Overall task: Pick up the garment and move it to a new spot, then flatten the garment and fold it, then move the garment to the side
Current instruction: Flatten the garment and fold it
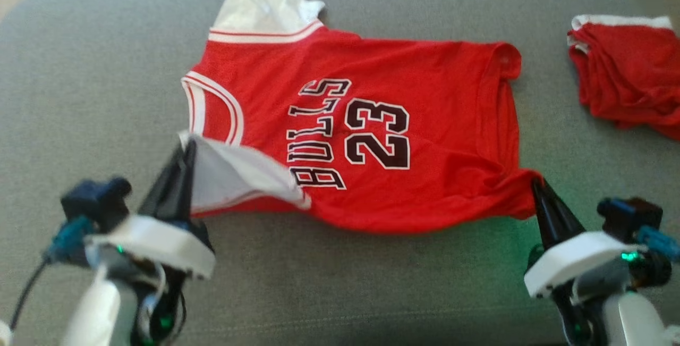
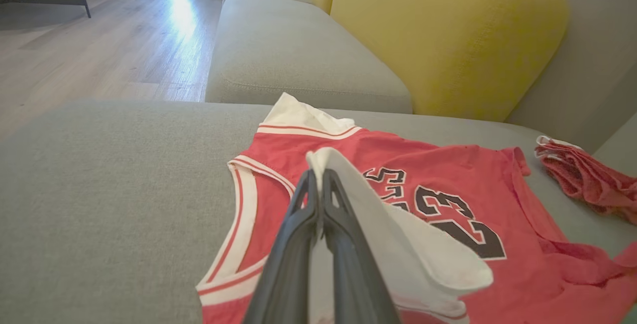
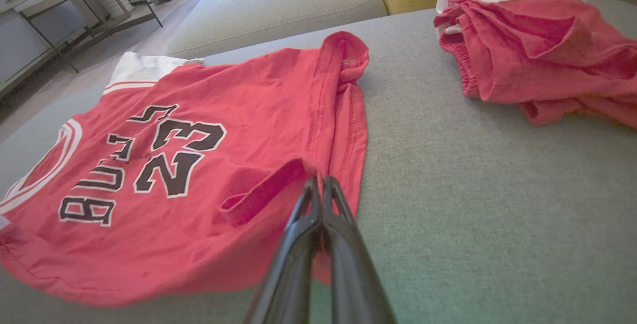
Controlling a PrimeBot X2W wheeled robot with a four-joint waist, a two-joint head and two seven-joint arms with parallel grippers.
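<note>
A red jersey with short white sleeves lies spread front-up across the middle of the frame. It has white trim and "BULLS 23" in black, white-edged print reading sideways. The neck end points left and the hem right. At lower left, one white sleeve (image 1: 239,176) is turned over onto the jersey. The lower-right hem corner (image 1: 523,189) is puckered and drawn to a point.

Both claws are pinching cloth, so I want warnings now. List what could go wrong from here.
1. The left claw grips the jersey by just its sleeve edge; it may slip out mid-fold.
2. The right claw pinches a bunched hem corner, so creases could get folded in.
3. The other red garment lies close by; a sideways move might drag into it.
</note>
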